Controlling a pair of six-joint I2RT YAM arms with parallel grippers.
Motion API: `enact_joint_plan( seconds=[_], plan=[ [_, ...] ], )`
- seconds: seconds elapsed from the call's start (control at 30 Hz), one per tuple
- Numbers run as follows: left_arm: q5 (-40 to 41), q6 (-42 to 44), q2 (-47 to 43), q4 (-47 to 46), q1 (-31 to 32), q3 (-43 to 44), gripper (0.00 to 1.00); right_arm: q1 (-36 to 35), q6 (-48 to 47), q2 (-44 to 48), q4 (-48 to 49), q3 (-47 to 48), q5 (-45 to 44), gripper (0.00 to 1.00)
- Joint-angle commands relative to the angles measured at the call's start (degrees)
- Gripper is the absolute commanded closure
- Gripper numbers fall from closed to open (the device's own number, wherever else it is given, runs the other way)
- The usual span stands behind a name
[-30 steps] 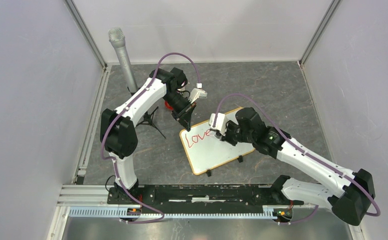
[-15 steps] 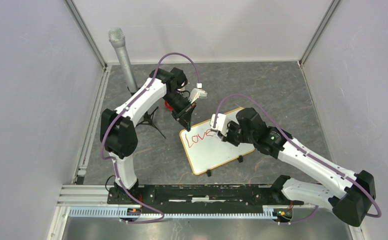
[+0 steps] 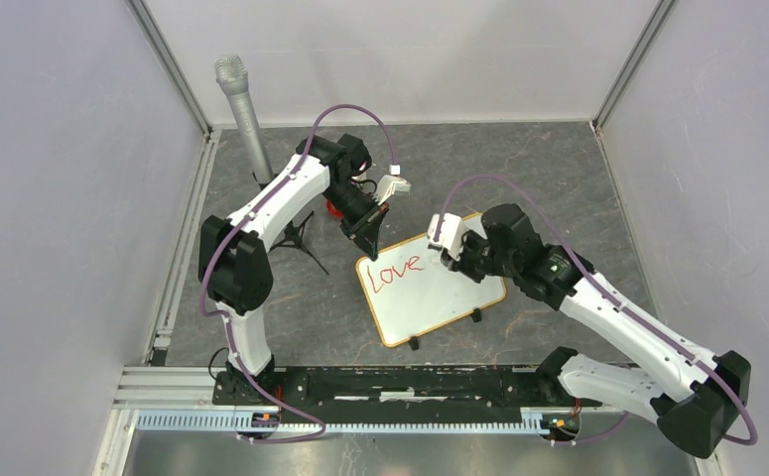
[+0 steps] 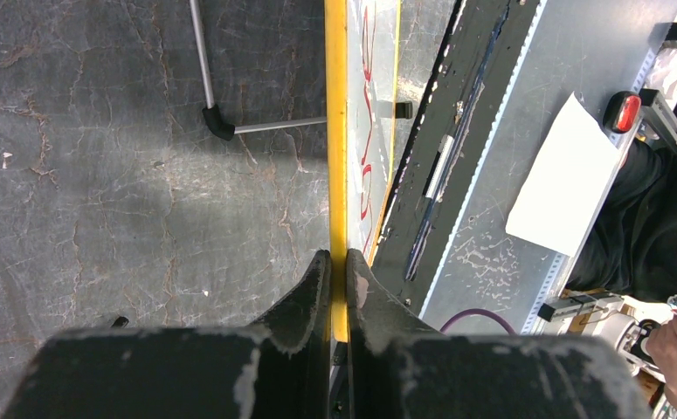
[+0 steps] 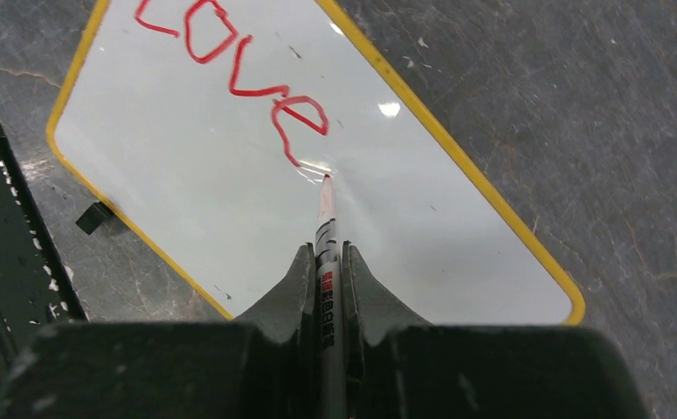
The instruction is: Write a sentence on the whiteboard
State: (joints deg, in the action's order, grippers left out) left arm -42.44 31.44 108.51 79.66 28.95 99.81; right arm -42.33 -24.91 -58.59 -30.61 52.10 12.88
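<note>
The whiteboard (image 3: 430, 293) stands tilted on the grey floor mat, with a thin yellowish frame and small black clip feet. The sentence (image 3: 396, 271) is red cursive and reads only "Love"; it also shows in the right wrist view (image 5: 230, 61). My left gripper (image 4: 336, 259) is shut on the whiteboard's frame edge (image 4: 336, 131) at its far left corner (image 3: 368, 241). My right gripper (image 5: 327, 253) is shut on a marker (image 5: 327, 244), whose red tip (image 5: 326, 177) hovers off the board just past the "e". My right gripper (image 3: 456, 256) sits over the board's upper right part.
A grey microphone-like pole (image 3: 244, 114) on a black tripod (image 3: 296, 238) stands at the back left. Its tripod leg (image 4: 217, 122) lies near the board's edge. A black rail (image 3: 400, 382) runs along the near edge. Grey walls enclose the mat.
My right gripper with the marker has moved to the right, off the end of "Love", so the whole word now shows. The left arm and the board have not moved.
</note>
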Motion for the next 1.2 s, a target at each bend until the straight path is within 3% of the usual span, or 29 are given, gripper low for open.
enact_joint_plan(
  seconds=[0.0, 0.3, 1.17],
  plan=[
    [-2.26, 3.06, -0.31, 1.65, 0.42, 1.62, 0.98, 4.13, 0.03, 2.68, 0.11, 1.43, 2.07, 1.0],
    [-2.31, 3.06, -0.2, 1.72, 0.45, 1.69, 0.97, 11.05, 0.44, 3.17, -0.21, 0.64, 8.9, 1.0],
    [-2.3, 3.35, -0.32, 1.65, 0.43, 0.96, 0.97, 11.3, 3.35, 1.21, 5.1, -1.78, 8.79, 1.0]
  ],
)
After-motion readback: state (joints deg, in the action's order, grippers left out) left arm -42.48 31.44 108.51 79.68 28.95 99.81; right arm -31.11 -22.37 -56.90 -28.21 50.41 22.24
